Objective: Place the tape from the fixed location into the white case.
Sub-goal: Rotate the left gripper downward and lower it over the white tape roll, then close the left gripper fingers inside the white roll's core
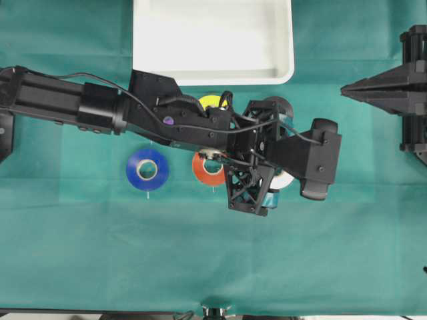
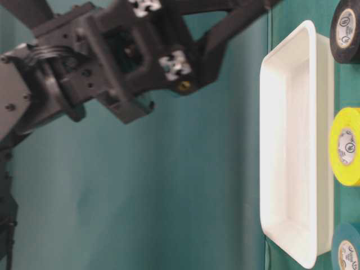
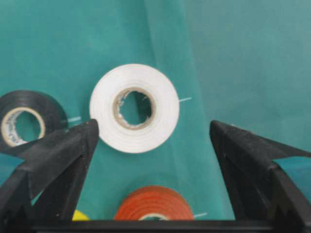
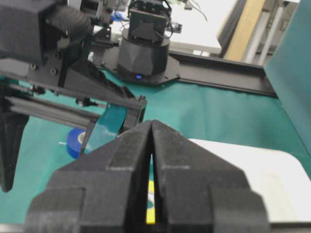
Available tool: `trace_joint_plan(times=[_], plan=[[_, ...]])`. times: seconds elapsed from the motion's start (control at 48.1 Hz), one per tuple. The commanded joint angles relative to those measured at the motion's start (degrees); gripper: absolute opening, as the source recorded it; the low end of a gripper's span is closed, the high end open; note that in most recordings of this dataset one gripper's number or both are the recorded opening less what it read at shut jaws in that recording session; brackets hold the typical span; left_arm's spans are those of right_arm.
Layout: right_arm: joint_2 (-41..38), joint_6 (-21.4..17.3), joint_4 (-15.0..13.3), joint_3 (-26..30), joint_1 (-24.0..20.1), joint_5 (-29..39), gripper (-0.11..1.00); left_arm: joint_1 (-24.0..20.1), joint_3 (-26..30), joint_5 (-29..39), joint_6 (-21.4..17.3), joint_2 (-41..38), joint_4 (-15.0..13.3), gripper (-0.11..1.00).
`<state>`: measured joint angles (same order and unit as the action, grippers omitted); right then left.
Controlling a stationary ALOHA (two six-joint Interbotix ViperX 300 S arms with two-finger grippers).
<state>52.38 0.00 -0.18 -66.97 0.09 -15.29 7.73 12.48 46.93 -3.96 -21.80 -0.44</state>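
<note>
Clearly the white ring-shaped tape roll (image 3: 134,108) lies flat on the green table (image 1: 200,267), below the left hand's (image 3: 153,141) spread fingers. It looks light, stiff and smooth; pinching across its outer rim should hold. The right hand (image 4: 152,160) rests closed, well apart.

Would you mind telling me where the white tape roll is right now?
In the left wrist view the white tape roll lies flat on the green cloth below the open left gripper fingers, beside the black roll and beyond the orange roll.
</note>
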Motion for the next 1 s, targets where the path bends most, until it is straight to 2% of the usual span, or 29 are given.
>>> trace_joint_plan(times=[0.0, 0.25, 0.977], plan=[[-0.35, -0.09, -0.09, 1.41, 0.09, -0.18, 0.0, 0.0, 0.09, -1.67, 0.09, 0.53, 0.09, 0.99], [-0.35, -0.09, -0.09, 1.49, 0.09, -0.18, 0.0, 0.09, -0.97, -5.1, -0.18, -2.2, 0.09, 0.99], [-0.35, 0.0, -0.09, 1.41, 0.09, 0.26, 0.0, 0.53, -1.67, -8.17, -0.18, -8.79, 0.09, 0.99]])
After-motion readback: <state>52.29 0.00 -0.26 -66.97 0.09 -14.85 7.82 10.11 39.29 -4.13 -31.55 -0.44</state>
